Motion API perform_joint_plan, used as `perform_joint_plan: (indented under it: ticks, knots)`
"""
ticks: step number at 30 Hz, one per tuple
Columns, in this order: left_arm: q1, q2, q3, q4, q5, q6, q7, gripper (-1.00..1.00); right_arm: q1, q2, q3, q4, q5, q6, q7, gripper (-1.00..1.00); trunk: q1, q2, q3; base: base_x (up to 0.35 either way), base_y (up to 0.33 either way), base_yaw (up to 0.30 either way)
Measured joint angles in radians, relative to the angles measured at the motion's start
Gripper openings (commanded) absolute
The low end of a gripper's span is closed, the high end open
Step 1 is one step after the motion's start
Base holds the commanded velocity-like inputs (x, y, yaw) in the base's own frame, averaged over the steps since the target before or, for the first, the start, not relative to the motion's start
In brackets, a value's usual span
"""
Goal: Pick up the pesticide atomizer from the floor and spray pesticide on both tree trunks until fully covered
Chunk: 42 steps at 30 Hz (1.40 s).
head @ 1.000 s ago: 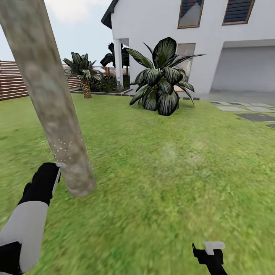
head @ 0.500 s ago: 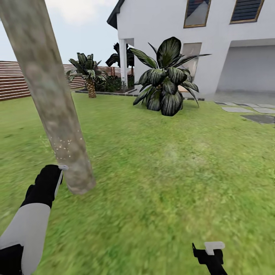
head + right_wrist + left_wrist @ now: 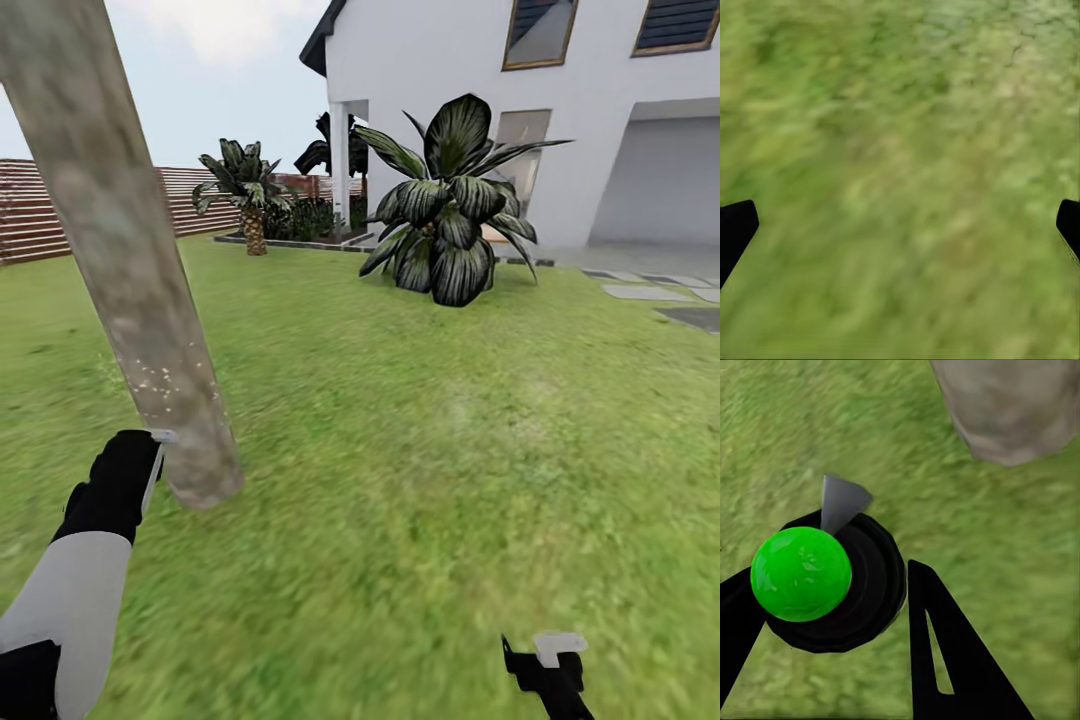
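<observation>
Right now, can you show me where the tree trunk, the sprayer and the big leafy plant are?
tree trunk [image 3: 150,330], head view, mid bark.
sprayer [image 3: 801,574], left wrist view, green round top.
big leafy plant [image 3: 450,215], head view, middle leaves.

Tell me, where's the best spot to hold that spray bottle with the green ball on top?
Around its round black body, as the left tool does: one finger each side of the pesticide atomizer, below the green cap. Coming from behind leaves the grey nozzle free to point at the tree trunk.
</observation>
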Motion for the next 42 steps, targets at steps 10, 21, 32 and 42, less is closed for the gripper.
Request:
perform_joint_plan:
  ticks: [10,21,32,42]
  knots:
    - [0.000,0.000,0.000,-0.001,-0.001,0.000,0.000,-1.00,0.000,-0.004,-0.002,-0.001,0.000,0.000,0.000,1.00,0.000,0.000,0.000,0.195,-0.219,0.129]
    - [0.001,0.002,0.003,0.000,-0.002,0.000,-0.001,-1.00,0.000,-0.005,-0.002,-0.002,0.000,0.000,0.000,1.00,0.000,0.000,0.000,0.100,-0.263,0.000]
    - [0.072,0.007,0.010,0.016,-0.001,-0.048,0.001,-1.00,0.000,-0.002,-0.001,0.000,0.000,0.000,0.000,1.00,0.000,0.000,0.000,0.028,-0.271,0.176]
    - [0.086,0.002,0.078,0.016,0.012,-0.099,0.004,-1.00,0.000,-0.001,0.000,0.000,0.000,0.000,0.000,1.00,0.000,0.000,0.000,0.258,-0.129,0.096]
